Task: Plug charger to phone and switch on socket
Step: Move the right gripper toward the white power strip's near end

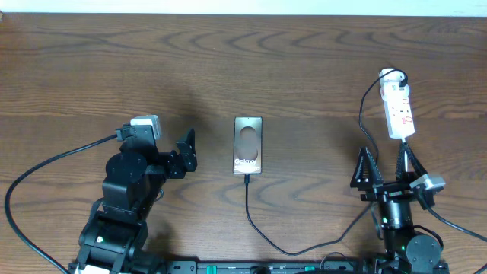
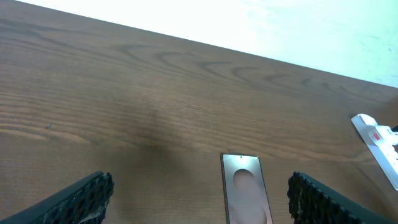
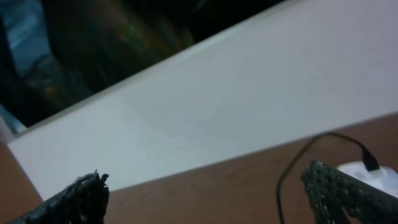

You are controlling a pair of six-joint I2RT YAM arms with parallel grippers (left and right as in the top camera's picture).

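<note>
The left gripper point(image 1: 187, 151), claw spread wide and empty, hangs just left of the phone point(image 1: 248, 144) at the middle of the wooden table point(image 1: 76, 61). The charger point(image 1: 255, 224) meets the phone's near edge. At right, the right gripper point(image 1: 386, 156), claw spread and empty, sits just near of the socket point(image 1: 398, 110).

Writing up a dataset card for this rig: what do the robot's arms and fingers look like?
Both are black and jointed. The left arm carries a pale grey camera block with a black cable trailing off; the right arm has a similar block. The fingers are black, tapered, with a knurled grip texture.
</note>
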